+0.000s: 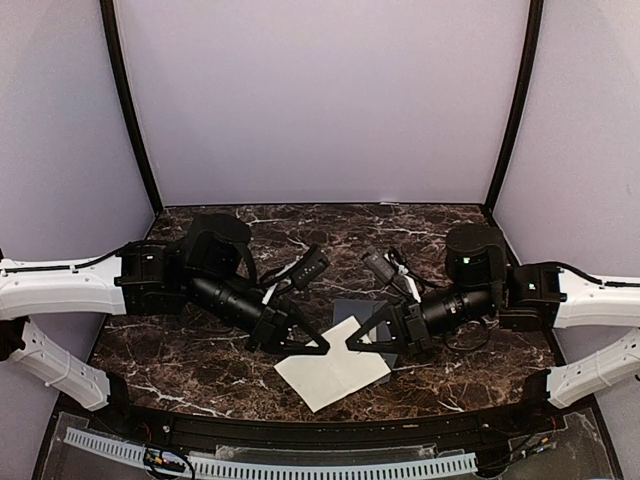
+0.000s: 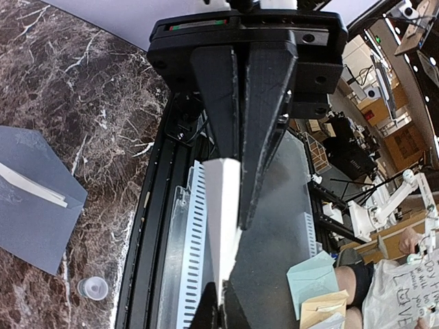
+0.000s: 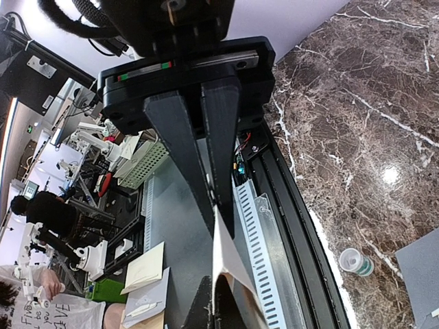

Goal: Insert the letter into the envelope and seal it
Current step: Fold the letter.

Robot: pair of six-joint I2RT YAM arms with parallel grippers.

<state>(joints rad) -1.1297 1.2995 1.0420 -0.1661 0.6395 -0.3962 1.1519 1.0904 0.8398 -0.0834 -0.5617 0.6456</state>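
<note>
Because both claws are working the same sheet, read the top view first. The left gripper (image 1: 318, 348) and the right gripper (image 1: 355, 340) meet tip to tip over the middle of the marble-patterned table (image 1: 200, 372). Each is pressed together on the far edge of the white letter (image 1: 335, 378). Both wrist views confirm the sheet pinched edge-on between the fingers.

The letter runs from the grippers toward the near edge of the table. Expect it to be very light and limp, so it should sag or curl wherever you leave it unsupported. A faint line across it may be a fold, which would stiffen it along that axis. Judge your holds accordingly: keep them at the edge and close together, as shown, so the free end can lead into the pocket.

The slate-grey envelope (image 1: 352, 306) lies flat just behind the grippers. In the left wrist view its flap appears open, with a pale strip (image 2: 34, 186) across it. It is thin paper and will probably slide on the glossy top, so pin it before you push.

A small clear jar (image 2: 92, 288) sits near the table's front rail. Plain pale panels close in the sides and back.
</note>
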